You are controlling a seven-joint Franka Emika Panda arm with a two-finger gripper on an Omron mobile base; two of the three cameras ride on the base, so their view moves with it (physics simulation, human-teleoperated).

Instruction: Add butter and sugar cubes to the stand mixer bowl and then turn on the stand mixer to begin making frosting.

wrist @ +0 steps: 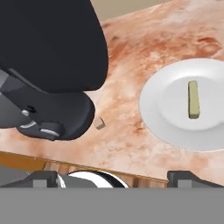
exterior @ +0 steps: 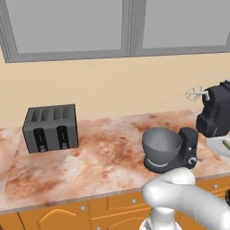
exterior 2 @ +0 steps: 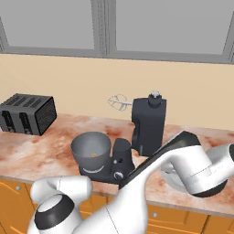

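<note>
White robot arm over a kitchen counter with a mixer, a bowl, a plate and a toaster.

Left base view: the arm's white elbow fills the lower right; behind it the grey metal bowl sits on the base of the black stand mixer, whose head is tilted up with its wire whisk in the air. A dark toaster stands well apart to the left on the marbled counter.
Right base view: the bowl holds a small speck inside; the arm crosses in front of a white plate.
Hand view: the jaws are spread wide and hold nothing. The butter lies on the plate, and a sugar cube rests on the counter beside the mixer's base.
</note>
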